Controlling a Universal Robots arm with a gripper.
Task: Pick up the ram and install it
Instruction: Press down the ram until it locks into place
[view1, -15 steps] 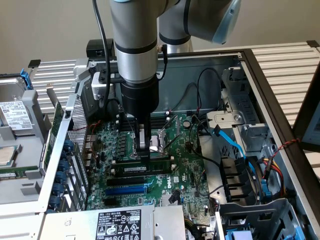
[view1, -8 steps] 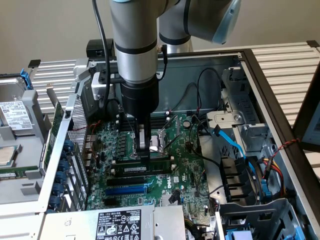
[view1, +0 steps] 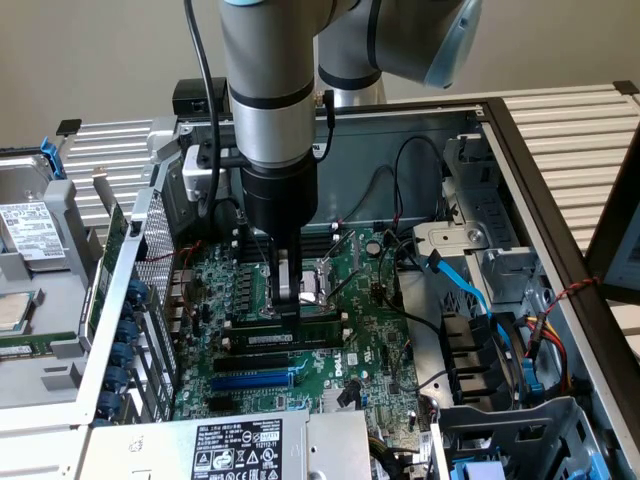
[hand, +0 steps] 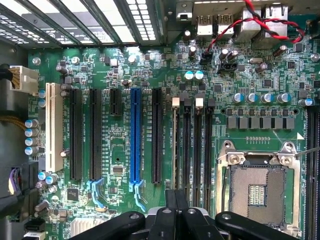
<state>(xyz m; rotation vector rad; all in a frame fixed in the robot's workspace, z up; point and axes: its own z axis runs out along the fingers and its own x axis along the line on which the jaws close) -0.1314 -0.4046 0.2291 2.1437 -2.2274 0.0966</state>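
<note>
Inside an open computer case, a green motherboard is seen lying flat, with a robot arm reaching straight down over its middle. In the exterior view the gripper is pressed down onto the ram, a thin stick with a pale label that is seated edge-up in one of the long black memory slots. The fingers are clenched together; their tips are masked by the dark slot, so it cannot be told whether the stick is pinched or only pushed.

The long axis of the ram runs from the exterior view's left to its right, parallel to the blue slot beside it, on the side toward the power supply. The stick's face shows as a narrow strip, since it is seen obliquely from above.

In the wrist view the black gripper body is cut off at the frame edge, and the empty processor socket is seen near it. The ram cannot be picked out with certainty there. The far case wall is partly hidden by the arm.
</note>
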